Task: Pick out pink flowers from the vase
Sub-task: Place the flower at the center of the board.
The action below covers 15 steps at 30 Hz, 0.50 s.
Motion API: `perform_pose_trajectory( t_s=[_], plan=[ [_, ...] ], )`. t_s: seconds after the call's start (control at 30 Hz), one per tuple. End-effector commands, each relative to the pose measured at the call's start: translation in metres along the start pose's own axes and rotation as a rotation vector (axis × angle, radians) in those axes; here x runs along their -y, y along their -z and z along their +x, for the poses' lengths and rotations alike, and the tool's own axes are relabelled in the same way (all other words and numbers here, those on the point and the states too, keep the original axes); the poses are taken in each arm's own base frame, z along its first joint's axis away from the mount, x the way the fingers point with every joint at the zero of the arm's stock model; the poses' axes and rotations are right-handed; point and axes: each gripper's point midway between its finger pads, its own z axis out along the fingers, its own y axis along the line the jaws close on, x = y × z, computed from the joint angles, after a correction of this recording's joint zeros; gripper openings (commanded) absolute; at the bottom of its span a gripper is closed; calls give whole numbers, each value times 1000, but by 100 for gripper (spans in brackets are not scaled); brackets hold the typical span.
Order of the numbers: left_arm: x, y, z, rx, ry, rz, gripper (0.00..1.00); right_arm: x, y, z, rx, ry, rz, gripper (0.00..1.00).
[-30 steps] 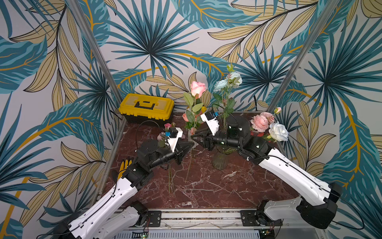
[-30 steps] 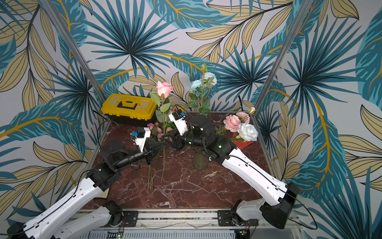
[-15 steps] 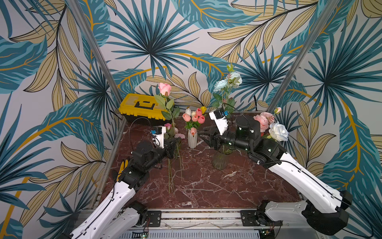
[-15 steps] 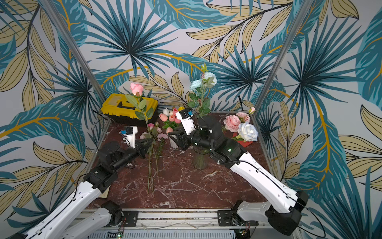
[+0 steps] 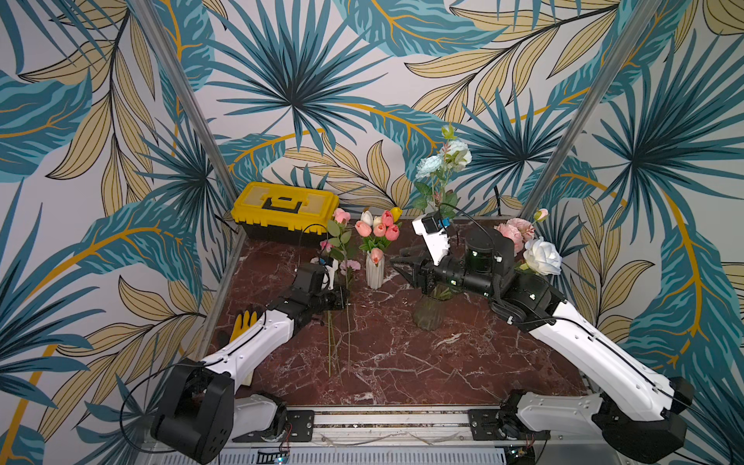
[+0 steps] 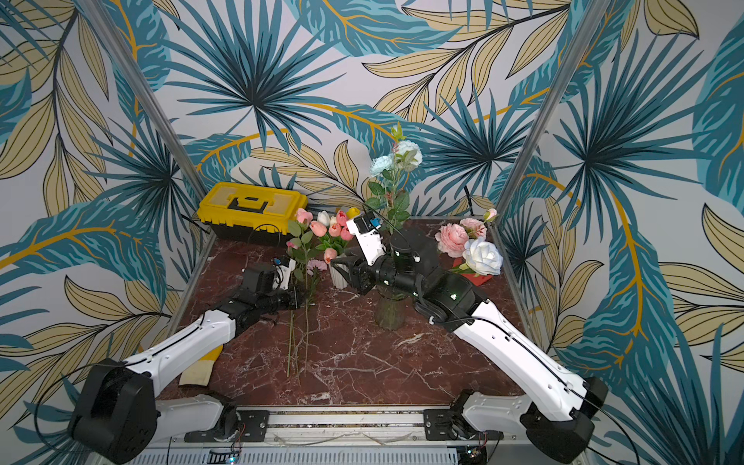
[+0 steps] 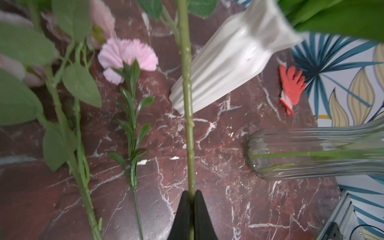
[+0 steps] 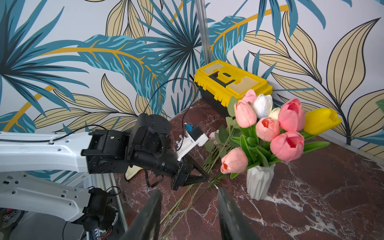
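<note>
left gripper (image 7: pixel 191 196), jaws pinched shut on the green stem of a pink rose (image 5: pixel 341 216), has swung left and down from the middle of the table (image 5: pixel 402 362), where it met the right gripper a second ago. the bloom, then high over the centre, now stands upright at far left, just left of the pink tulips (image 5: pixel 379 230) in the white vase (image 5: pixel 374 271). right gripper (image 8: pixel 189 192) has barely shifted; it hangs just left of the glass vase (image 5: pixel 428 314), jaws partly open with nothing between them.

both top views show the whole rose, bloom above the left gripper and stem running down through it, over other long stems lying on the table. they also show blue and white roses (image 5: pixel 443 161) left in the glass vase, pink peonies (image 5: pixel 513 231) beside a white rose (image 5: pixel 541 255) at far right, and a yellow toolbox (image 5: pixel 286 205) at the far left wall.

only the left wrist view shows the jaws tight on the stem. it also shows a pink carnation (image 7: pixel 128 56) flat on the table beside the stem, and a red glove (image 7: pixel 291 87) beyond the white vase. only the right wrist view shows the gap between the right jaws, with the left gripper low over the laid stems.
</note>
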Motion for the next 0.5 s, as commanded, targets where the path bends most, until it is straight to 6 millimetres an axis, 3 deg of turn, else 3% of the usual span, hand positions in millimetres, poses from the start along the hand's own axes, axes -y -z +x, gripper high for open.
perform_pose_trajectory(
  t_s=[0.0, 0.17, 0.47],
  plan=[
    [5, 1, -18, 6, 14, -3, 0, 0, -4, 12, -35, 18, -9, 45],
    [1, -8, -16, -18, 72, -14, 0, 1, -2, 14, -44, 30, -1, 45],
    [-23, -15, 8, -76, 103, -95, 0, 4, 4, 15, -46, 50, 23, 46]
  ],
)
